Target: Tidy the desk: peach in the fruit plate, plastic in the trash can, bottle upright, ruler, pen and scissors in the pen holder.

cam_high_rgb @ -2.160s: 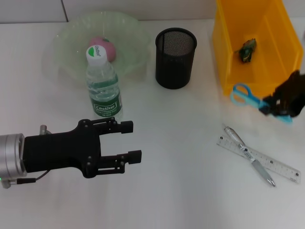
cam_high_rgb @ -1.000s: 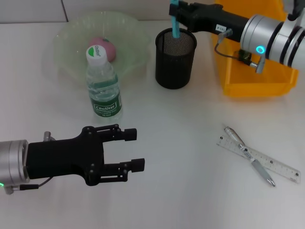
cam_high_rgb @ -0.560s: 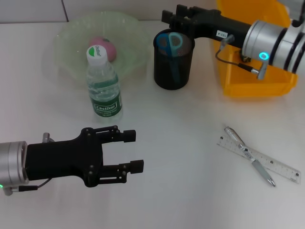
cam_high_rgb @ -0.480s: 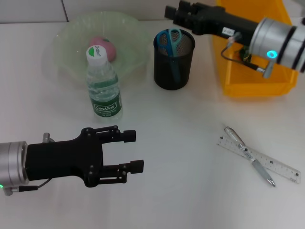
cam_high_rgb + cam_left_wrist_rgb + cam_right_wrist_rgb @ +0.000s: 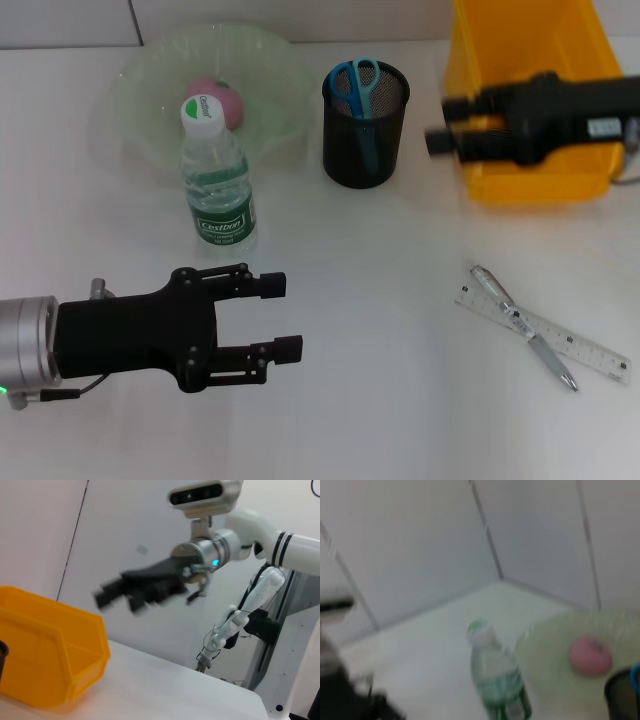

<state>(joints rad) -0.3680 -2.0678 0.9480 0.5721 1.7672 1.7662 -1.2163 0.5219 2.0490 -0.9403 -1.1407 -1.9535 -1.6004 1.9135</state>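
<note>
Scissors point(image 5: 358, 88) now stand handles-up in the black mesh pen holder point(image 5: 365, 130), and the right gripper point(image 5: 450, 140) has pulled away from it, hanging beside the yellow bin point(image 5: 530, 150); motion blur hides whether its fingers are parted. Left gripper point(image 5: 283, 318) hovers over the near desk with fingers apart, holding nothing. Peach point(image 5: 222, 101) sits in the fruit plate point(image 5: 140, 90), the water bottle point(image 5: 216, 180) upright just in front. What remains is the pen point(image 5: 520, 322) lying crossed over the clear ruler point(image 5: 585, 350) on the robot's right, both long axes running diagonally toward the near right corner. These lie nearer the right gripper, toward the robot from it.
</note>
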